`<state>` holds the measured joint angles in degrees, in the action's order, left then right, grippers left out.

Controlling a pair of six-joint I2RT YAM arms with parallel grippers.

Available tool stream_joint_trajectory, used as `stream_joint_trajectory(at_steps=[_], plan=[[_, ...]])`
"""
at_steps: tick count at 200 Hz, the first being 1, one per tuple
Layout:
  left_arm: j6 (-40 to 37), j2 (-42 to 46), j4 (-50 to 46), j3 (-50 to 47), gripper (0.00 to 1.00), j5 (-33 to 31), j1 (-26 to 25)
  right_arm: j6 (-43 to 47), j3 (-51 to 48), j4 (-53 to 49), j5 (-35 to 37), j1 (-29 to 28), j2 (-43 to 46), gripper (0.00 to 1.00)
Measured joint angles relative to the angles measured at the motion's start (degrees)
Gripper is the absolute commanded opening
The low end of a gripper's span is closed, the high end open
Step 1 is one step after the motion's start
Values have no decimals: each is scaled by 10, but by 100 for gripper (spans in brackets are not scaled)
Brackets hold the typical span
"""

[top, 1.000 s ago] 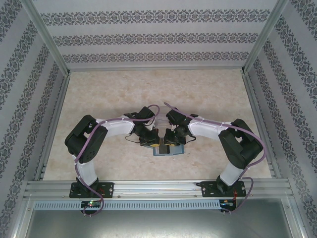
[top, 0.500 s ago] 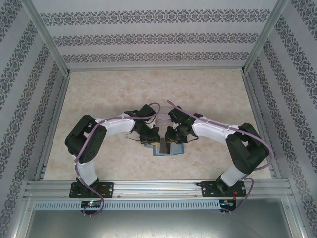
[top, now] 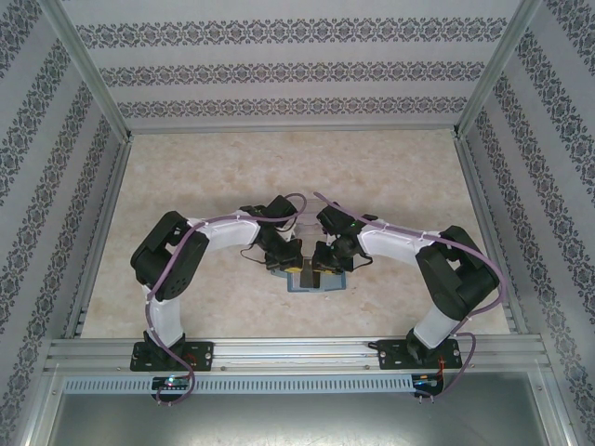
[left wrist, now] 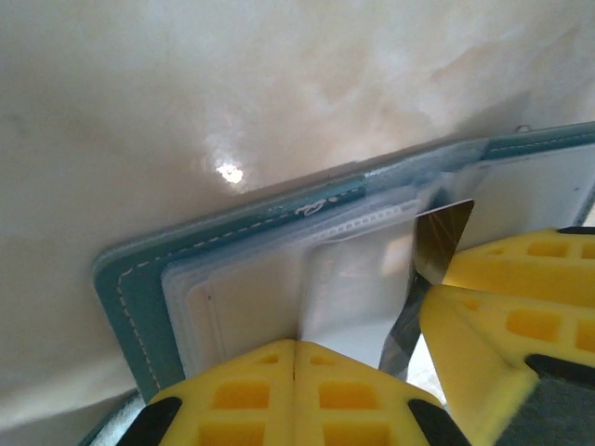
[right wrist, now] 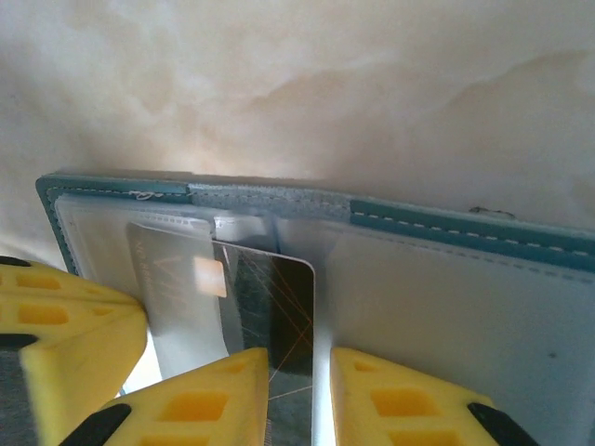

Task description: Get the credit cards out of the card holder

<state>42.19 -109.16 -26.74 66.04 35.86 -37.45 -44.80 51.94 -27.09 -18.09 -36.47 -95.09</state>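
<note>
The teal card holder (top: 313,284) lies open on the table between both grippers. In the left wrist view its stitched teal edge (left wrist: 130,288) frames clear sleeves. My left gripper (left wrist: 296,358) is shut on one clear sleeve (left wrist: 353,297). A dark card (right wrist: 279,297) with thin orange lines sticks up out of the sleeves, and its edge sits in the narrow gap of my right gripper (right wrist: 299,390), which stands slightly open. The card's part with the chip (right wrist: 177,279) stays inside a sleeve. In the top view the left gripper (top: 286,265) and right gripper (top: 321,268) nearly touch.
The marble-patterned table (top: 390,177) runs wide behind and to both sides. Patterned walls and metal rails (top: 102,242) close it in. A faint clear box (top: 299,216) shows just behind the two wrists. The right gripper's yellow fingers (left wrist: 521,269) crowd the left wrist view.
The left arm's elbow has swung a little inward and the right arm's elbow has shifted. Both grippers stay at the card holder, now slightly closer together.
</note>
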Motion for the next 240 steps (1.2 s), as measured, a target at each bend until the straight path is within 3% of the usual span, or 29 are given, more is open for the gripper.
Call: stream_joint_trajectory(at_steps=[109, 240], plan=[[-2, -2, -9, 6, 0, -5, -1, -13, -42, 69, -35, 8, 13, 22], [-7, -5, -20, 13, 0, -7, -1, -1, -47, 57, -32, 15, 37, 7]])
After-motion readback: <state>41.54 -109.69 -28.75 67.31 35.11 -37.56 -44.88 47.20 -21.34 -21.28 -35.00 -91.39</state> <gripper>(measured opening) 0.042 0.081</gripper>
